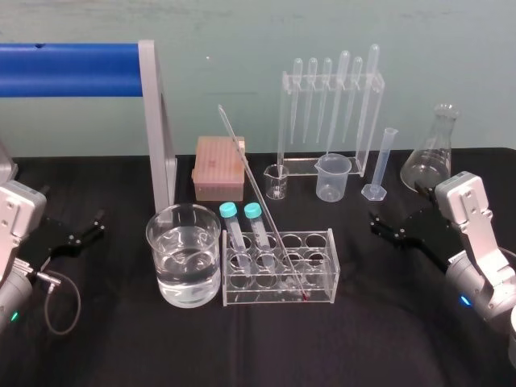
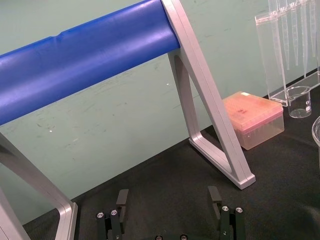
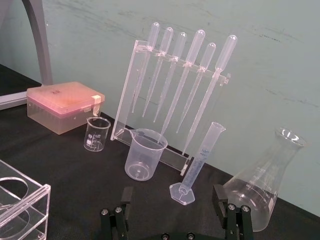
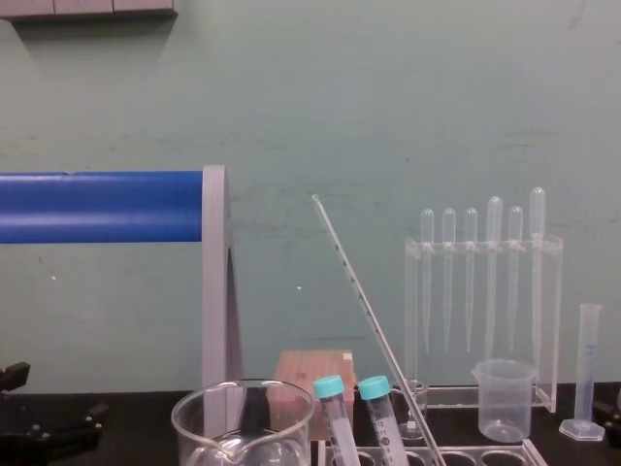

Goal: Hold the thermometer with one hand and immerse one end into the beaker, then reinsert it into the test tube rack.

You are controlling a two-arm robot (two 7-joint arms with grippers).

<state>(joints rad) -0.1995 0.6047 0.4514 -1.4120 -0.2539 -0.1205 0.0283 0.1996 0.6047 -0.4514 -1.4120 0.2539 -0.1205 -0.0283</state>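
The thermometer is a long thin glass rod standing in the test tube rack and leaning back to the left; it also shows in the chest view. The beaker, part full of clear liquid, stands just left of the rack. My left gripper rests open near the table's left side, well apart from the beaker, with nothing between its fingers. Right of the rack, my right gripper is open and holds nothing, its fingers spread wide.
Two blue-capped tubes stand in the rack. Behind are a pink tip box, a small glass beaker, a plastic beaker, a pipette stand, a graduated cylinder and a conical flask. A blue roller on a grey frame stands back left.
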